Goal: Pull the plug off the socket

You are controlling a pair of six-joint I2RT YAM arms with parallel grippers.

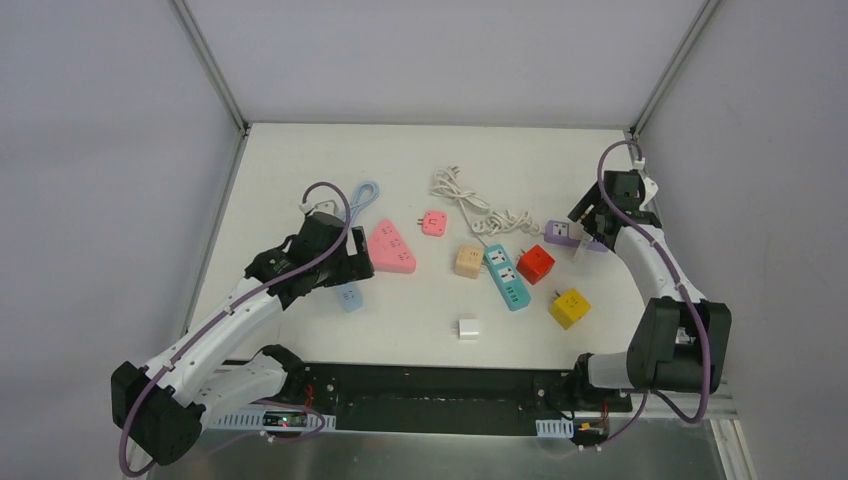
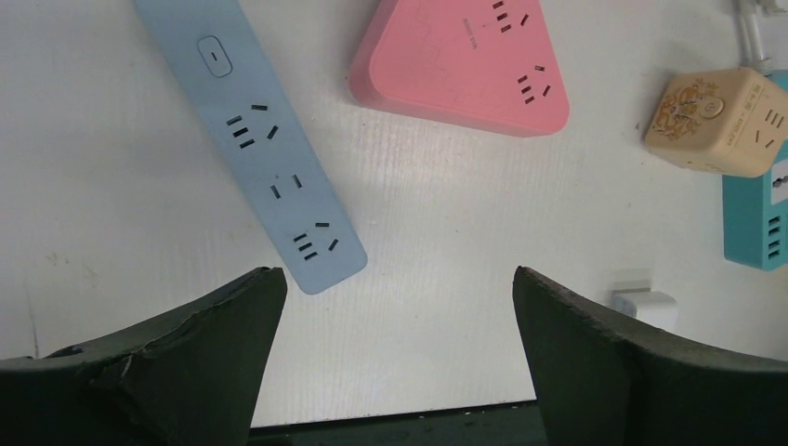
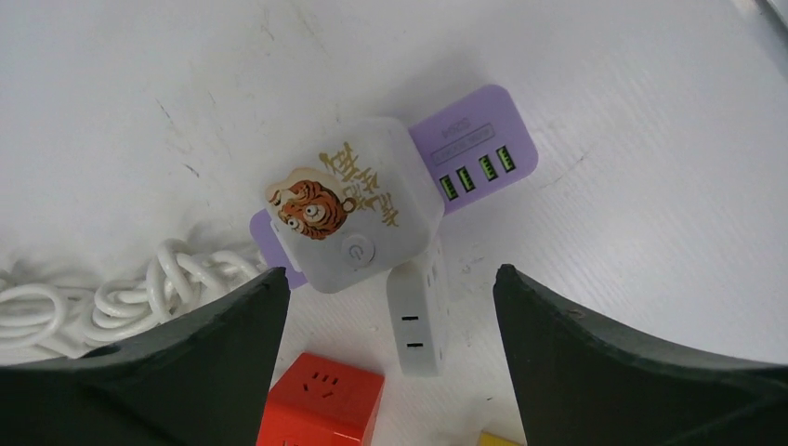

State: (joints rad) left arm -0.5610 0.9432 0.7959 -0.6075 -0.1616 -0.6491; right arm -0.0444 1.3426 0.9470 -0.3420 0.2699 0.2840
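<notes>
**Right gripper [image 3: 390,279] hanging wide open over the plug near the table's [image 3: 650,232] right edge**

The white plug [image 3: 353,218], tiger face up, is sitting on the purple socket [image 3: 483,139], whose long axis is running toward the right edge. Bare table is lying beyond it. A white cord [image 3: 139,297] and a red cube [image 3: 325,404] are lying close by. The left gripper [image 2: 400,274] is gaping wide above a blue strip [image 2: 269,177].

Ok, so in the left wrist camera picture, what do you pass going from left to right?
Pale blue power strip → pink triangular socket block → small white plug adapter → beige cube socket.
</notes>
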